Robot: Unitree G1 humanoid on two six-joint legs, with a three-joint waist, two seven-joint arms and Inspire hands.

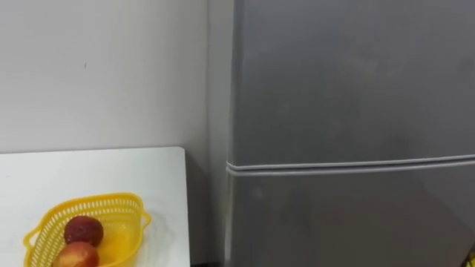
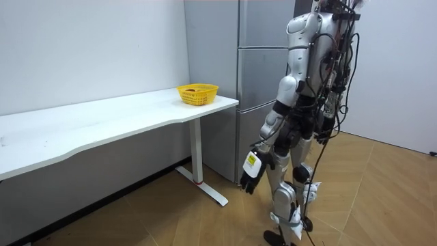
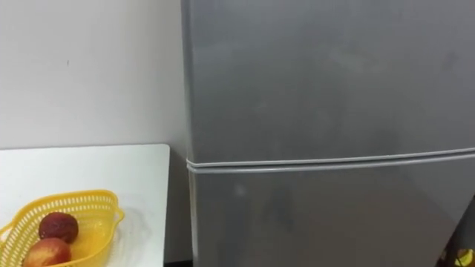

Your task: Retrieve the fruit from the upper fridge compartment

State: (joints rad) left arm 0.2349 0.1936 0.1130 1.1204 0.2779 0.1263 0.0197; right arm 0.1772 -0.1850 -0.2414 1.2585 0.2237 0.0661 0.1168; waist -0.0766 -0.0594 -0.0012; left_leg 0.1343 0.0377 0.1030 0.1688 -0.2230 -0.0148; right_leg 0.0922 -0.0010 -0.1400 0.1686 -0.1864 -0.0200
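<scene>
A tall grey fridge (image 1: 349, 81) stands right in front of me with its doors shut. A pale seam (image 1: 349, 165) runs across it between an upper door and a lower door (image 1: 349, 222). In the room view I stand upright facing the fridge (image 2: 263, 75), about an arm's length from it. My left hand (image 2: 249, 174) hangs beside my thigh with relaxed fingers and holds nothing.
A white table (image 1: 111, 167) stands left of the fridge against the wall. On its near corner sits a yellow mesh basket (image 1: 111, 211) with two reddish fruits (image 1: 83, 230). The floor is wooden (image 2: 382, 198).
</scene>
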